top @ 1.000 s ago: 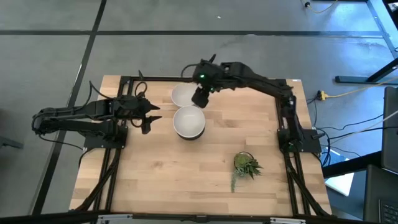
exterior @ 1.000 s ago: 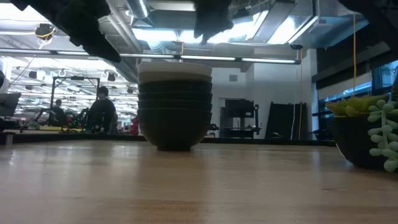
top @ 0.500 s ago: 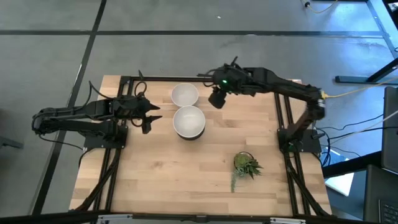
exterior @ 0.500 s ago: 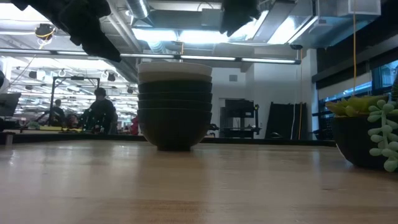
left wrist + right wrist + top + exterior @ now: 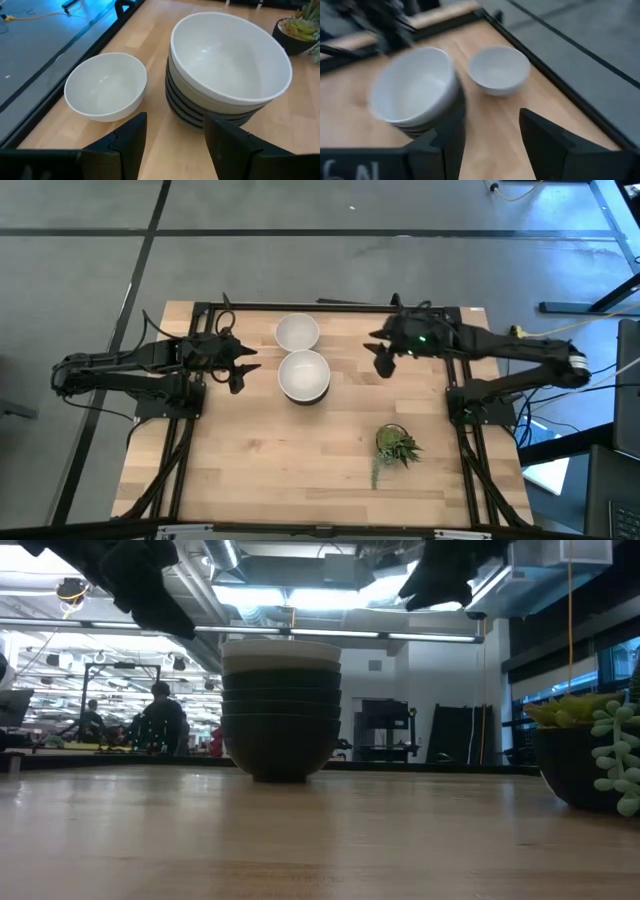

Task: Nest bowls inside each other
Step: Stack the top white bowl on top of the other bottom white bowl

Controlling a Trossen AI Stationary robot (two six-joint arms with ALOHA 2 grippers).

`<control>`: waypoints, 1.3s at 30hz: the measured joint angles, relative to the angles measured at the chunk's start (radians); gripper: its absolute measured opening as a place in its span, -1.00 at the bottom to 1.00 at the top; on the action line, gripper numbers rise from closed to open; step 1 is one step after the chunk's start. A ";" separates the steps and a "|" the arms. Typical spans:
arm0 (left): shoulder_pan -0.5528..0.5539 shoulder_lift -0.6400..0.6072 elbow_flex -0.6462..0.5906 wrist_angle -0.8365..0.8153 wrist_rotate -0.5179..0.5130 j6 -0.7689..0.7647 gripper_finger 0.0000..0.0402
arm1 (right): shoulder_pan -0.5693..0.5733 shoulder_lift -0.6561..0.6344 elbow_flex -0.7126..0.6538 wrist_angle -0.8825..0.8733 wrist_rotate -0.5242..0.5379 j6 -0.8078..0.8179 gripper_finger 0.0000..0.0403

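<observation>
a stack of bowls (image 5: pixel 304 376) sits near the middle of the wooden table (image 5: pixel 300 470), with a white bowl on top and dark bowls nested under it. a single white bowl (image 5: pixel 297 333) stands on the table just beside the stack, toward the far edge, apart from it. the left gripper (image 5: pixel 238 369) hovers beside the stack on its left side, fingers spread with nothing between them, not touching either bowl. the right gripper (image 5: pixel 383 360) hangs above the table to the right of the stack, clear of both bowls, its fingers (image 5: pixel 547 142) also spread and empty. a small green plant (image 5: pixel 395 446) lies nearer the front right of the table, well apart from the bowls.
</observation>
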 joint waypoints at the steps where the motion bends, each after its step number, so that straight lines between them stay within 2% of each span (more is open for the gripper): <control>1: 0.000 0.000 0.000 0.006 -0.001 0.000 -0.05 | 0.000 -0.035 -0.049 0.051 -0.021 0.000 -0.09; 5: 0.000 0.002 0.000 0.014 -0.004 0.001 -0.05 | 0.000 -0.146 -0.241 0.260 -0.083 0.025 -0.09; 8: 0.000 0.015 0.000 0.014 -0.024 0.003 -0.05 | 0.000 -0.201 -0.342 0.385 -0.085 0.072 -0.09; 12: 0.000 0.020 0.000 0.016 -0.025 0.003 -0.05 | 0.000 -0.225 -0.410 0.438 -0.085 0.109 -0.09; 21: -0.001 0.027 0.000 0.061 0.018 -0.047 -0.05 | 0.000 -0.224 -0.397 0.459 -0.086 0.098 -0.09; 28: 0.043 0.093 0.032 0.015 -0.025 0.090 -0.05 | 0.000 -0.224 -0.381 0.459 -0.085 0.075 -0.09; 35: 0.174 0.238 0.124 -0.093 -0.027 0.227 -0.05 | 0.000 -0.224 -0.381 0.457 -0.086 0.093 -0.09; 39: 0.228 0.311 0.185 -0.148 -0.012 0.359 -0.05 | 0.000 -0.224 -0.381 0.457 -0.086 0.102 -0.09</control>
